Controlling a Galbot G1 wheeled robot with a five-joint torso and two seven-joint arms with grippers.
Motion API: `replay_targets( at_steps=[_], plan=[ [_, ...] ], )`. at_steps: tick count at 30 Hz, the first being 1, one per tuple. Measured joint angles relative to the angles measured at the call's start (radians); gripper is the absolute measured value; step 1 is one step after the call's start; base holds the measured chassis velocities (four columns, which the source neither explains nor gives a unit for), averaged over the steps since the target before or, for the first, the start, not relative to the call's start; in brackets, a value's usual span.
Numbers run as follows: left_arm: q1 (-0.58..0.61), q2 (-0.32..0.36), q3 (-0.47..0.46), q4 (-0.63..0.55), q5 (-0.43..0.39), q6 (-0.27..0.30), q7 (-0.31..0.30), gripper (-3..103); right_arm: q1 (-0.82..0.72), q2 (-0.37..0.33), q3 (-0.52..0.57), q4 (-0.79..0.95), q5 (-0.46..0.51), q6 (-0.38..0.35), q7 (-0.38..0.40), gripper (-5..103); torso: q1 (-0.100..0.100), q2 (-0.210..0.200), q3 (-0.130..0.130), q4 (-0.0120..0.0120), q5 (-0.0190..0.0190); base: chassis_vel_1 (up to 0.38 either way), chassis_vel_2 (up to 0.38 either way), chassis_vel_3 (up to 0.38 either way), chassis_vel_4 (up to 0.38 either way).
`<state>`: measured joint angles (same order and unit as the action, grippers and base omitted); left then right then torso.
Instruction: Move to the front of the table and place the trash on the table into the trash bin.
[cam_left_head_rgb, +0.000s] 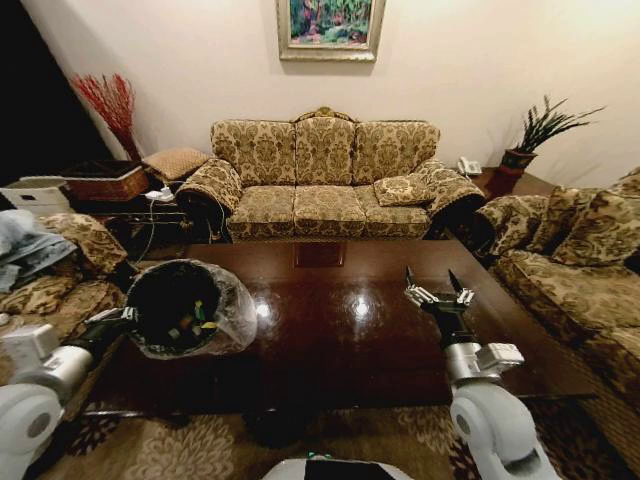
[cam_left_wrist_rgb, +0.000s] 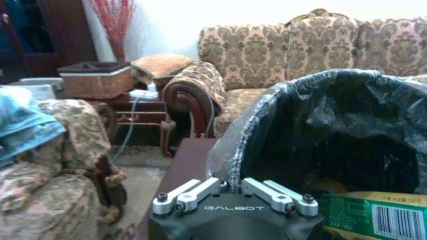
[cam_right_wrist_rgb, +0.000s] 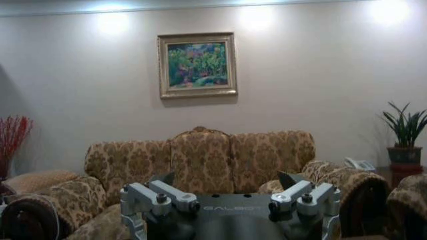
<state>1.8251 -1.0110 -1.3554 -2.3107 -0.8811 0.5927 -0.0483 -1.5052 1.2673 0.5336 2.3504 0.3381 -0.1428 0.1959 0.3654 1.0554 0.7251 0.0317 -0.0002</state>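
Note:
The trash bin (cam_left_head_rgb: 180, 305), black with a translucent liner, hangs tilted at the left end of the table (cam_left_head_rgb: 340, 345), its mouth turned toward me. My left gripper (cam_left_head_rgb: 128, 318) is shut on its left rim; in the left wrist view the gripper (cam_left_wrist_rgb: 230, 186) pinches the lined rim of the trash bin (cam_left_wrist_rgb: 320, 125). Trash lies inside: small coloured pieces (cam_left_head_rgb: 196, 320) and a green packet (cam_left_wrist_rgb: 373, 215) with a barcode. My right gripper (cam_left_head_rgb: 438, 291) stands open and empty above the right half of the table, also seen as the right gripper (cam_right_wrist_rgb: 227, 182).
A patterned sofa (cam_left_head_rgb: 325, 180) stands behind the table, with armchairs at the right (cam_left_head_rgb: 570, 270) and left (cam_left_head_rgb: 60, 285). A wicker basket (cam_left_head_rgb: 105, 182) sits on a side table at the back left, a potted plant (cam_left_head_rgb: 530, 135) at the back right. Patterned carpet (cam_left_head_rgb: 190, 450) lies under me.

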Motion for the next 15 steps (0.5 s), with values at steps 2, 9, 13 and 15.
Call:
replay_targets(
  at_steps=[2, 9, 13, 15],
  plan=[
    [0.006, 0.01, -0.013, 0.02, 0.005, -0.001, 0.001, 0, 0.01, 0.004, -0.007, -0.017, 0.0, 0.002, -0.002, 100, 0.0, 0.0, 0.0, 0.0, 0.0001, 0.083, -0.08, -0.084, 0.073],
    [0.03, 0.015, -0.054, 0.044, 0.005, -0.001, 0.01, 0, 0.028, 0.02, -0.027, -0.051, -0.001, 0.011, -0.006, 100, 0.0, 0.0, 0.0, 0.0, 0.0002, 0.1, -0.1, -0.108, 0.101],
    [0.025, 0.005, -0.044, 0.045, 0.01, -0.001, 0.01, 0, 0.035, 0.02, -0.041, -0.057, -0.003, 0.013, -0.003, 100, 0.0, 0.0, 0.0, -0.0001, 0.0001, 0.153, -0.152, -0.16, 0.157],
    [0.023, -0.001, -0.037, 0.044, 0.014, -0.001, 0.01, 0, 0.037, 0.018, -0.043, -0.058, -0.003, 0.013, -0.002, 100, 0.0, 0.0, 0.0, -0.0003, 0.0001, 0.163, -0.188, -0.187, 0.192]
  ],
)
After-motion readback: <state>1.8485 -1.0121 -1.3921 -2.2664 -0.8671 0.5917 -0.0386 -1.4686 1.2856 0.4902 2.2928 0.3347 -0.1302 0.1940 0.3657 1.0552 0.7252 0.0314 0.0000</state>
